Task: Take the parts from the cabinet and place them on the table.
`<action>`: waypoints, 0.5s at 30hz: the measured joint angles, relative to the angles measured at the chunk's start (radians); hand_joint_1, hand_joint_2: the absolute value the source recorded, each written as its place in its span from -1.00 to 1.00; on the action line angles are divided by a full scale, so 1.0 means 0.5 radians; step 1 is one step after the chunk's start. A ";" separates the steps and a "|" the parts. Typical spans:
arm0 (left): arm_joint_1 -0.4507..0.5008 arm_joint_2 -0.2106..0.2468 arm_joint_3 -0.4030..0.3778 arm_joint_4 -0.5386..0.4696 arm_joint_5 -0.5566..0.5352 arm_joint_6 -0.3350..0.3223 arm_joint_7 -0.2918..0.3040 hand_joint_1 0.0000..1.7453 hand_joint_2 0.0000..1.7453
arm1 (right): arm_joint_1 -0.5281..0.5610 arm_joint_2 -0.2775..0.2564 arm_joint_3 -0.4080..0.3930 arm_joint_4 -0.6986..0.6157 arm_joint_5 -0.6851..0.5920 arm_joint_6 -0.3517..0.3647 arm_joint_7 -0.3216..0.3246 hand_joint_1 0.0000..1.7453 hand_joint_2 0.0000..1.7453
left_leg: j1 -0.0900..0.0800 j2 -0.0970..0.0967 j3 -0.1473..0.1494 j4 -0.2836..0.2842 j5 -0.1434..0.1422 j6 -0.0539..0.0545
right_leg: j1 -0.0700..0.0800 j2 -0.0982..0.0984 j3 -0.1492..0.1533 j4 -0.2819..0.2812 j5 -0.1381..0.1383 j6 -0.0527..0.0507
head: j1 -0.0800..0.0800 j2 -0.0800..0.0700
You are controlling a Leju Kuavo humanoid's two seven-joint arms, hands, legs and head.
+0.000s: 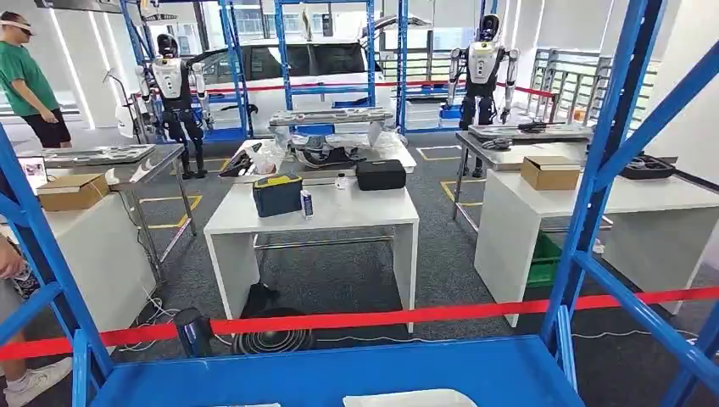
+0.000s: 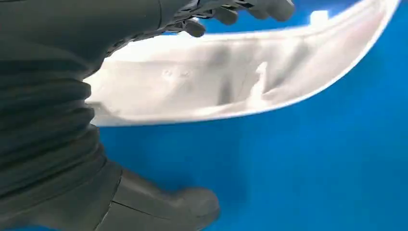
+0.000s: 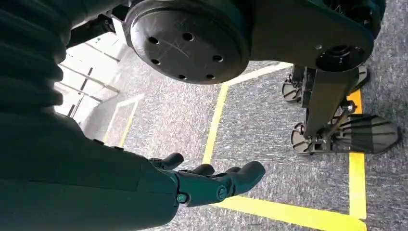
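Reaching low over the blue cabinet shelf (image 2: 298,159), the left hand (image 2: 144,29) hovers right at a long white part (image 2: 231,82) — its dark fingers (image 2: 240,9) curl over the part's far edge while the thick thumb (image 2: 163,207) sits apart on the near side, with bare blue shelf between thumb and part. It holds nothing yet; the fingers are apart, straddling the part rather than clamped on it, though whether the fingertips already touch the edge I cannot tell. The part lies flat on the shelf, its long axis running across the hand's reach, so the grasp spans its narrow width. In the head view a sliver of the same white part (image 1: 407,397) shows at the near edge of the shelf (image 1: 339,369), slightly right of centre.

The right hand (image 3: 207,180) hangs by the robot's side over grey carpet and yellow floor tape, fingers loosely extended and empty — well away from the shelf. So the left hand is plainly the nearer one. The white table (image 1: 322,216) stands beyond the red barrier tape (image 1: 356,320).
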State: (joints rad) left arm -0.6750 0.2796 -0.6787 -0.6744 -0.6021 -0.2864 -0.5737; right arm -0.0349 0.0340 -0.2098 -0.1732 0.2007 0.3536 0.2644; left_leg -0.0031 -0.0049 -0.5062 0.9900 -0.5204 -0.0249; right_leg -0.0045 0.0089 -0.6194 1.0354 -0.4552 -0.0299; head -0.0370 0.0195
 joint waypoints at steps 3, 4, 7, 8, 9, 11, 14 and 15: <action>-0.021 0.005 -0.072 0.026 -0.150 0.101 0.092 -0.62 1.00 | -0.001 0.000 -0.002 0.000 0.007 0.000 0.000 -1.00 1.00 | 0.000 0.000 0.000 0.000 0.000 0.000 | 0.000 0.000 0.000 0.000 0.000 0.000 | 0.000 0.000; -0.033 0.004 -0.103 0.047 -0.202 0.142 0.123 -0.36 1.00 | -0.001 0.000 -0.002 0.000 0.014 0.000 0.000 -1.00 1.00 | 0.000 0.000 0.000 0.000 0.000 0.000 | 0.000 0.000 0.000 0.000 0.000 0.000 | 0.000 0.000; -0.074 0.004 -0.191 0.114 -0.342 0.261 0.216 1.00 1.00 | -0.002 0.000 -0.002 0.000 0.025 0.000 0.000 -1.00 1.00 | 0.000 0.000 -0.001 0.000 0.000 0.000 | -0.001 0.000 0.002 0.000 0.000 0.000 | 0.000 0.000; -0.079 0.003 -0.209 0.132 -0.368 0.288 0.236 1.00 1.00 | -0.002 0.000 -0.002 0.000 0.031 0.000 0.000 -1.00 1.00 | 0.000 0.000 -0.003 0.000 0.000 0.000 | -0.001 0.000 0.003 0.000 0.000 0.000 | 0.000 0.000; -0.083 0.002 -0.223 0.156 -0.387 0.315 0.254 1.00 1.00 | -0.003 0.000 -0.002 0.000 0.034 0.000 0.001 -1.00 1.00 | 0.000 0.000 -0.004 0.000 -0.001 0.000 | -0.001 0.000 0.004 0.000 -0.001 0.001 | 0.000 0.000; -0.082 -0.001 -0.243 0.194 -0.424 0.354 0.276 1.00 1.00 | -0.003 0.000 -0.002 0.000 0.043 0.000 0.008 -1.00 1.00 | 0.000 0.000 -0.006 0.000 -0.003 0.000 | -0.001 0.000 0.007 0.000 -0.003 0.004 | 0.000 0.000; -0.084 -0.003 -0.249 0.218 -0.445 0.381 0.287 1.00 1.00 | -0.005 0.000 -0.002 0.000 0.053 0.000 0.009 -1.00 1.00 | 0.000 0.000 -0.005 -0.001 -0.004 0.001 | -0.001 0.000 0.013 0.000 -0.005 0.006 | 0.000 0.000; -0.085 -0.005 -0.250 0.225 -0.445 0.384 0.289 1.00 1.00 | -0.006 0.000 -0.002 0.000 0.053 0.000 0.009 -1.00 1.00 | 0.000 0.000 -0.003 -0.001 -0.005 0.002 | -0.001 0.000 0.014 0.000 -0.005 0.006 | 0.000 0.000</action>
State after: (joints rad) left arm -0.7176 0.2769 -0.8038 -0.5619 -0.8247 -0.0946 -0.4292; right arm -0.0381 0.0340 -0.2106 -0.1732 0.2274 0.3536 0.2689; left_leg -0.0031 -0.0050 -0.5079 0.9897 -0.5228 -0.0238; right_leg -0.0049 0.0089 -0.6125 1.0352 -0.4575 -0.0269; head -0.0370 0.0195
